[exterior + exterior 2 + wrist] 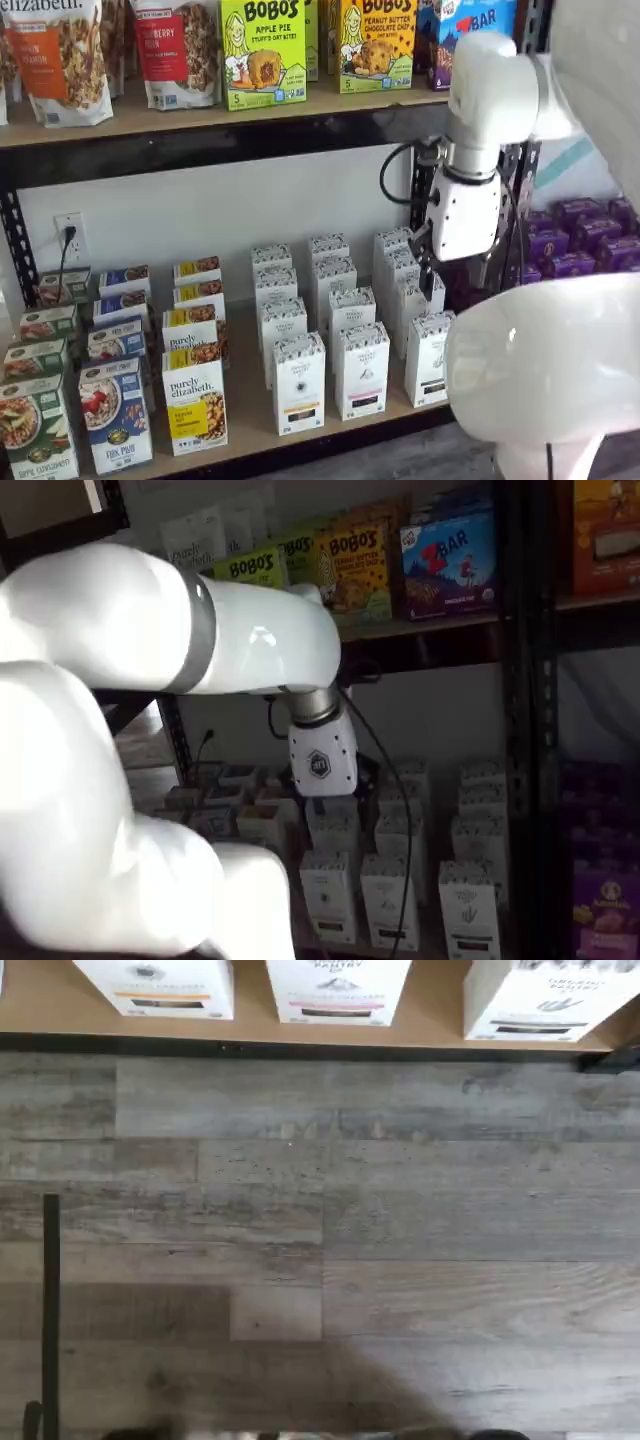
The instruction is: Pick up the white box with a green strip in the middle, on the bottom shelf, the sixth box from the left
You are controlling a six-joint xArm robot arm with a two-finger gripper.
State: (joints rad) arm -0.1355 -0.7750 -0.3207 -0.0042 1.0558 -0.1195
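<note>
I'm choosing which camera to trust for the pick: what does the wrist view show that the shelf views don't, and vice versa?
Wrist view only: a straight-down look at the floor planks, and the cartons' front strips close up. Shelf view only: the arm, the gripper with its fingers unclear, and the upper shelf's snack boxes. Both: the front white cartons on the bottom shelf.

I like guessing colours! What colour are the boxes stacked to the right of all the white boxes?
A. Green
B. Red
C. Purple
C: the purple boxes sit in rows just right of the white cartons, past the black upright.
</note>
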